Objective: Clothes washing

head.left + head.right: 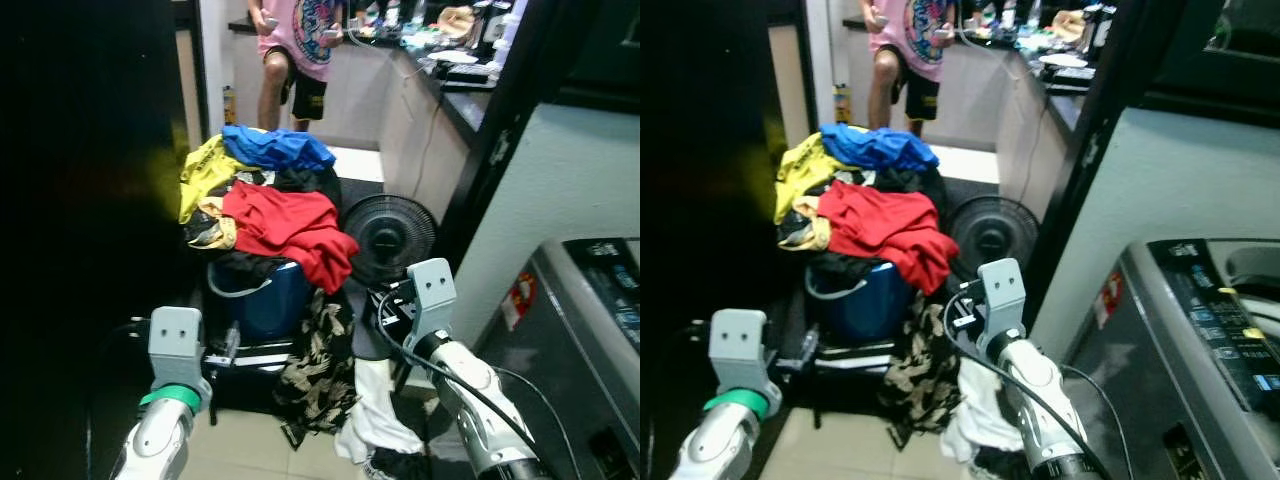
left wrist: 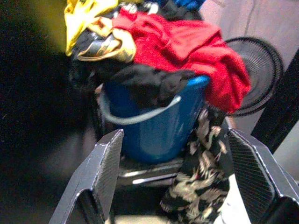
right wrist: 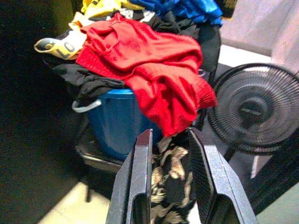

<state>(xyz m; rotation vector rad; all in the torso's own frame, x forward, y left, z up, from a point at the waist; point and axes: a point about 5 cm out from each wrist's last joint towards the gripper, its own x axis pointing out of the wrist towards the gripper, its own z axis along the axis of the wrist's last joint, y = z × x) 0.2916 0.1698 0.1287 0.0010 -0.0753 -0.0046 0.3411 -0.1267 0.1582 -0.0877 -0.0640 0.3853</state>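
Left gripper (image 2: 175, 186) jaws spread wide, empty, aimed at blue plastic bucket (image 2: 156, 128). Right gripper (image 3: 170, 177) jaws partly spread, holding nothing, just short of hanging black leaf-print garment (image 3: 170, 186). Bucket sits on low dark stand, heaped with laundry: red shirt (image 1: 290, 228), yellow garment (image 1: 205, 172), blue garment (image 1: 275, 147). Black floor fan (image 1: 390, 235) beside pile. Grey washing machine (image 1: 1195, 340) at right. Person in pink shirt (image 1: 300, 40) behind.

A home's laundry corner: a blue bucket (image 1: 262, 297) heaped with clothes beside a washing machine (image 1: 1200, 340). Behind, probably a kitchen counter (image 1: 440, 75), cluttered.
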